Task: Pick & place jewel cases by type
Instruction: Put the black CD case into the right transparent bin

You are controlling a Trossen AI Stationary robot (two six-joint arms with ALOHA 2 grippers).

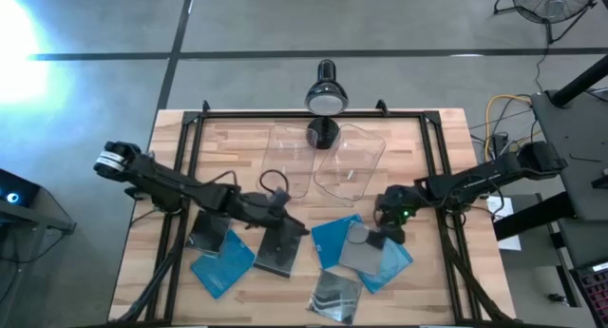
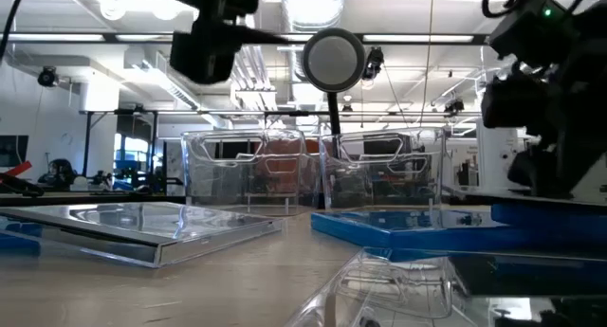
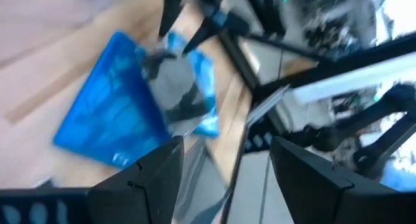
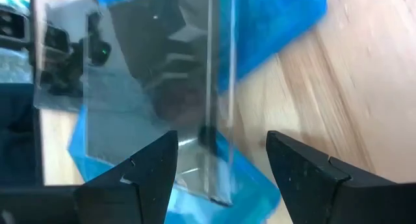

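Observation:
Several jewel cases lie flat on the wooden table. At the left are a blue case [image 1: 223, 268] and two dark ones [image 1: 209, 237] [image 1: 276, 256]. At the right a grey case [image 1: 360, 252] [image 4: 143, 74] rests on two blue cases [image 1: 334, 238] [image 1: 391, 261], and a silvery clear case [image 1: 337, 295] lies near the front edge. My left gripper [image 1: 282, 233] [image 3: 224, 149] is open, high above the dark case's far edge. My right gripper [image 1: 388, 228] [image 4: 221, 143] is open and hovers over the grey case's right side.
Two clear plastic bins [image 1: 290, 162] [image 1: 349, 164] stand side by side at the table's far middle, in front of a black lamp [image 1: 324, 98]. A black frame [image 1: 190, 138] runs around the table. Bare wood lies between the two groups of cases and along the near left edge.

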